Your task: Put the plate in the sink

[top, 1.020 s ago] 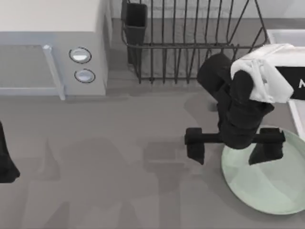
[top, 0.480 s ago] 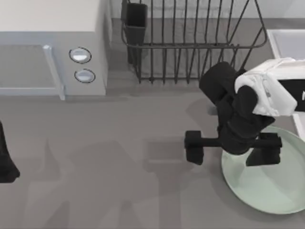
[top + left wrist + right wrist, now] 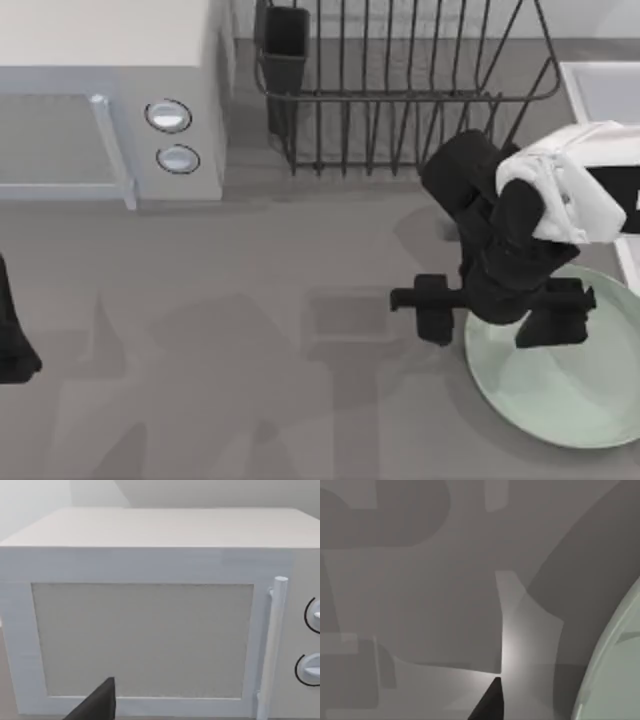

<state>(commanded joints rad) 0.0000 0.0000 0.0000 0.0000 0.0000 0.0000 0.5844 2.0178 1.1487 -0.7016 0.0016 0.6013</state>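
The pale mint-green plate [image 3: 575, 385] lies flat on the grey table at the right; its rim [image 3: 612, 670] also curves through the right wrist view. My right gripper [image 3: 495, 312] hangs over the plate's left edge, open. One finger [image 3: 435, 310] is over the table just left of the rim, and the other finger [image 3: 555, 318] is over the plate. A corner of the pale sink [image 3: 600, 80] shows at the back right, partly covered by the right arm. My left gripper [image 3: 10, 340] is parked at the table's left edge.
A white microwave [image 3: 110, 100] with two knobs stands at the back left and faces the left wrist camera [image 3: 150, 630]. A black wire dish rack [image 3: 400, 90] stands at the back centre, next to the sink. Open grey tabletop spreads across the middle and front.
The right gripper's finger left of the plate has slid right toward the rim, narrowing the gap between the fingers. The arm has sunk slightly. The left arm has not moved.
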